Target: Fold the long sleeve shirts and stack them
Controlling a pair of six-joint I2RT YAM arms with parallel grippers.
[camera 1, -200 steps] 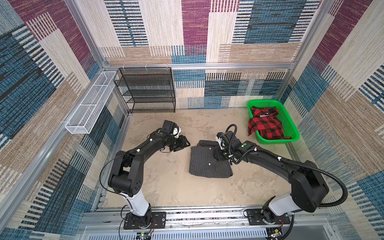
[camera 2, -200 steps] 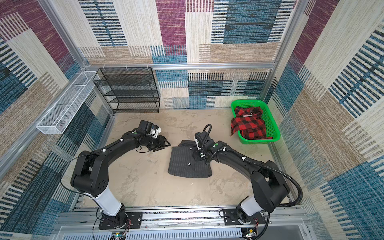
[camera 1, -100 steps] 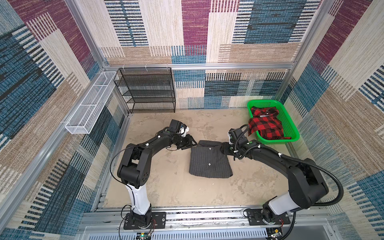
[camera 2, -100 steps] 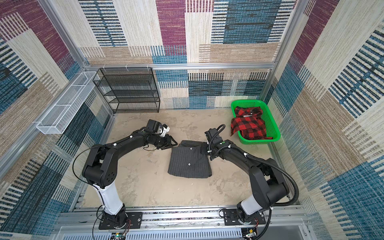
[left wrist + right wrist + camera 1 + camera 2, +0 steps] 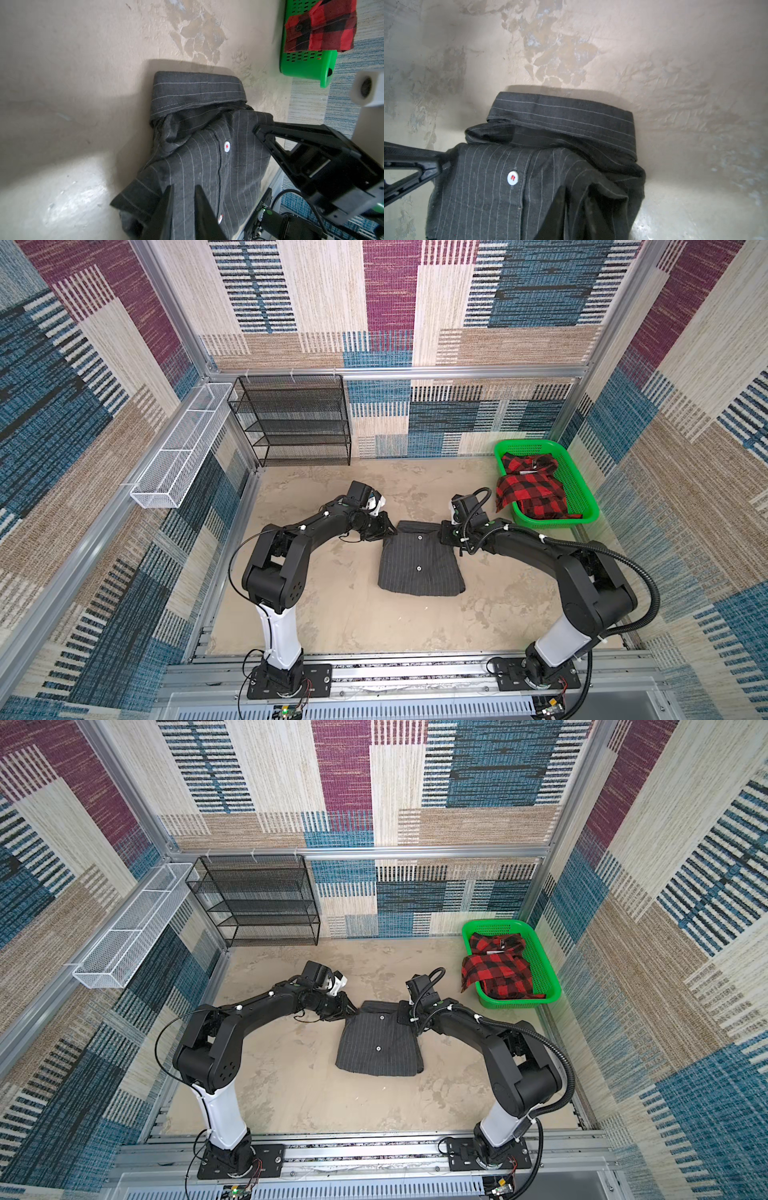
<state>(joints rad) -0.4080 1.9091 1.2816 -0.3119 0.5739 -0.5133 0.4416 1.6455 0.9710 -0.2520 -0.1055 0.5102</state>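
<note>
Between the left gripper [image 5: 388, 529] and the right gripper [image 5: 442, 533], flat on the table [image 5: 332, 605]: the grey pinstripe shirt [image 5: 419, 568], folded to a compact rectangle, buttons up, collar at the gripper end. Well beyond the right gripper, heaped unfolded in the green basket [image 5: 548, 526]: the red check shirt [image 5: 532, 489], with a corner over the rim. Compared with a second ago: left gripper brought in from off to the side of the cloth, right gripper shifted outward to the opposite collar-side corner, both sets of jaws drawn from wide to nearly together. Read as the start of a further fold or a lift of the bundle, with the grey shirt close to done and the red one not begun. From the left wrist: fingers [image 5: 164, 207] narrowed to a slit, striped cloth pinched between them at the shoulder corner. From the right wrist: fingers [image 5: 556, 209] likewise almost closed, with a ridge of cloth bunched between. Impossible to tell whether either corner is off the table yet.
</note>
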